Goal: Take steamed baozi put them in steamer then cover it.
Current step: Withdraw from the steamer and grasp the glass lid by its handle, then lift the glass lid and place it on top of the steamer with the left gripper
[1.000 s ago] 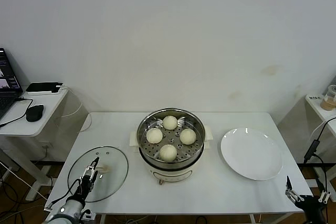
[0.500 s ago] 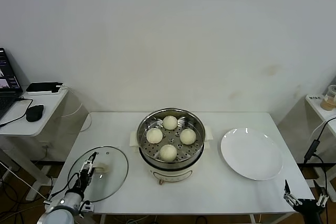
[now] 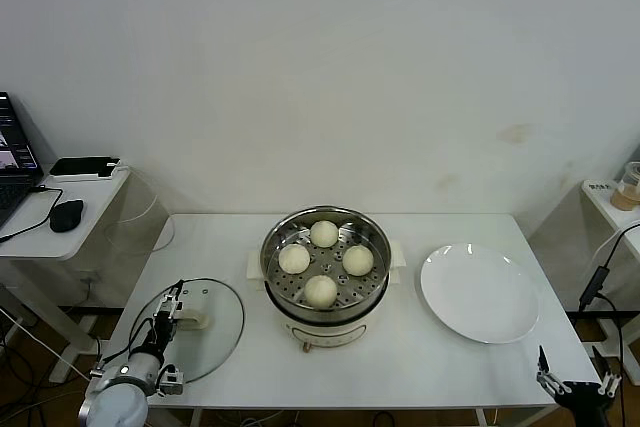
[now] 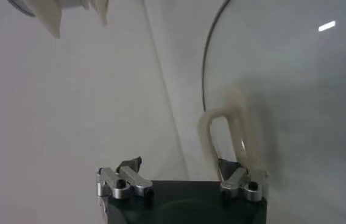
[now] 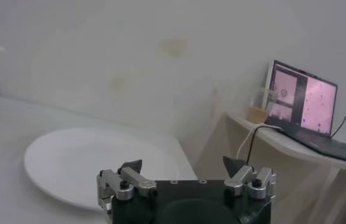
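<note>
The cover (image 3: 190, 329) lay flat near the counter's (image 3: 420, 357) front-left corner, its bar handle (image 4: 225, 137) running straight away from the left gripper (image 3: 170, 309), whose jaws stood wide, one tip beside it, holding nothing, while the right gripper (image 3: 570, 384) waited open off the front-right corner.

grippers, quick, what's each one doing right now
Left tool: open, one finger beside the cover's handle, not yet clamped on it.
Right tool: open, holding nothing, parked off the table's near right corner.
</note>
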Motion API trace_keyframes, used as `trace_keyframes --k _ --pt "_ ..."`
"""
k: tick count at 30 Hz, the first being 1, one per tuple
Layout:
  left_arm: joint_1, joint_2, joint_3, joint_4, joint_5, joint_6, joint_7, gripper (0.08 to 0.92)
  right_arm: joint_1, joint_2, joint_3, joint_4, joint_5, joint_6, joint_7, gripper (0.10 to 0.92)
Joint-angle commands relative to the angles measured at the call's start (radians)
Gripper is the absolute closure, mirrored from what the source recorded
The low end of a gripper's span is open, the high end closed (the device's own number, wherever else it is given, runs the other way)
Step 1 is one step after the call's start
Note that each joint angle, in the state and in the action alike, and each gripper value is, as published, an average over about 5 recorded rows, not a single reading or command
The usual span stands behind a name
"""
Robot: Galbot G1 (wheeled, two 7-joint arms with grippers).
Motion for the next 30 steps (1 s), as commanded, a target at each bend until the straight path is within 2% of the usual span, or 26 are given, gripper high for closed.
trace_keyframes --k 1,11,19,22,30 --pt "-0.024 -0.006 0.005 0.034 -0.016 -0.003 0.0 0.286 0.0 -0.002 0.0 0.001 -0.001 -0.001 0.0 0.203" --pt "0.013 -0.014 -0.013 -0.013 -0.056 -0.002 -0.03 0.571 0.009 -0.007 0.0 0.002 -0.017 0.003 0.014 0.203" --pt "0.051 -0.007 -0.056 -0.116 -0.096 0.001 -0.056 0.804 0.008 -0.015 -0.009 0.008 -0.026 0.007 0.012 0.203" --pt "0.061 0.001 -0.082 -0.182 -0.119 0.012 -0.053 0.848 0.007 -0.019 -0.016 0.013 -0.028 0.007 0.011 0.203" --pt "0.043 0.052 -0.171 -0.318 -0.203 0.079 -0.005 0.85 0.008 -0.04 -0.035 0.021 -0.028 0.007 0.009 0.203"
